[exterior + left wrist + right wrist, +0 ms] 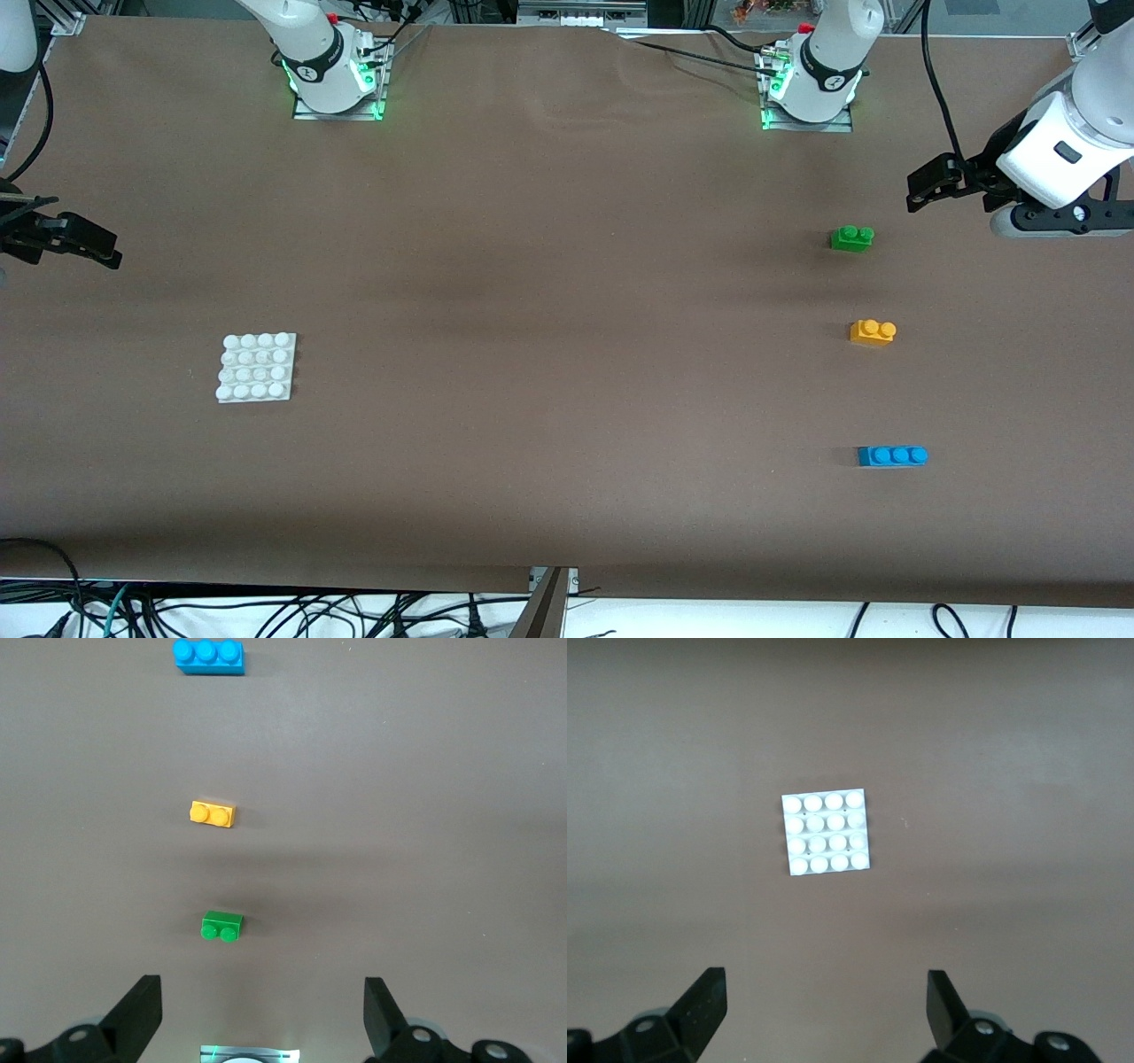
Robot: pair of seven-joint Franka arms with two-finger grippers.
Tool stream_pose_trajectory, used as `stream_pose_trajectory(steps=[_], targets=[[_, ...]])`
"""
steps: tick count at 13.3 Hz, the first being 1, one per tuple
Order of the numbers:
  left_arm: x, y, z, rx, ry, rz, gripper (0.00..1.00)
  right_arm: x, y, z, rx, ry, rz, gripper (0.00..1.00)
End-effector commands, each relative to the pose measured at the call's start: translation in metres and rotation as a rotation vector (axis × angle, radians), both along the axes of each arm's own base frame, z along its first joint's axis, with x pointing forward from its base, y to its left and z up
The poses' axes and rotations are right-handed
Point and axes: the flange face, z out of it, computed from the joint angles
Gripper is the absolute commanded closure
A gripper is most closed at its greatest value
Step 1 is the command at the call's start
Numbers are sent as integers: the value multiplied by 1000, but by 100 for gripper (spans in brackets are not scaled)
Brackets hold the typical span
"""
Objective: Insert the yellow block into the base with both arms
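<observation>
The yellow block (873,332) (213,814) lies studs up on the brown table, toward the left arm's end. The white studded base (257,367) (827,833) lies flat toward the right arm's end, apart from the block by most of the table's length. My left gripper (920,188) (262,983) hangs open over the table at the left arm's end, with nothing between its fingers. My right gripper (104,248) (825,974) hangs open and empty over the table at the right arm's end.
A green two-stud brick (851,237) (221,927) lies farther from the front camera than the yellow block. A blue three-stud brick (892,455) (209,656) lies nearer. Cables hang below the table's front edge (549,585).
</observation>
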Motion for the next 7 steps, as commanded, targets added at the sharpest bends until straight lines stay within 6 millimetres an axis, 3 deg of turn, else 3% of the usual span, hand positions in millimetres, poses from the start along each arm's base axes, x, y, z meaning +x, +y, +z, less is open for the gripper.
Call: stream_pose_trajectory(steps=[1,4,7], targets=[[0,-1,7,-17,-8,5,0,4,4,4,-29,3,5,0],[0,-1,7,-17,-8,5,0,5,10,0,-31,10,14,0],[-1,-2,7,-17,-8,5,0,19,5,-40,-36,75,3,0]])
